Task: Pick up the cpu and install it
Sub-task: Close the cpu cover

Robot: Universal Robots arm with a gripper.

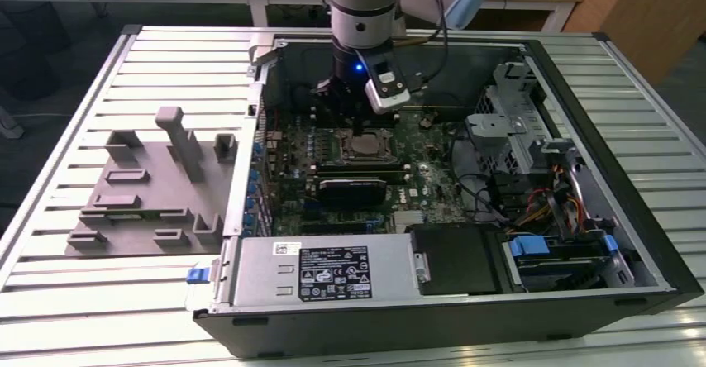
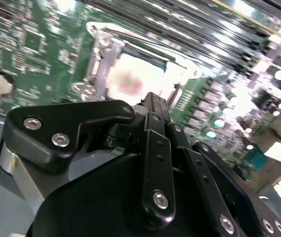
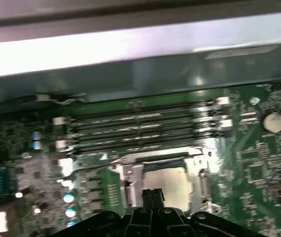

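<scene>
The cpu is a pale silver square lying flat inside the socket frame on the green motherboard. It also appears in both wrist views, cpu and cpu. My gripper hangs inside the open computer case, straight over the socket. Its black fingertips are pressed together just above the chip, with nothing seen between them. In the first wrist view the gripper tip covers the near edge of the chip.
A grey moulded fixture tray lies on the slatted table at the exterior view's left. Memory slots run beside the socket. A power supply, a drive cage and cables crowd the case. A coin battery sits nearby.
</scene>
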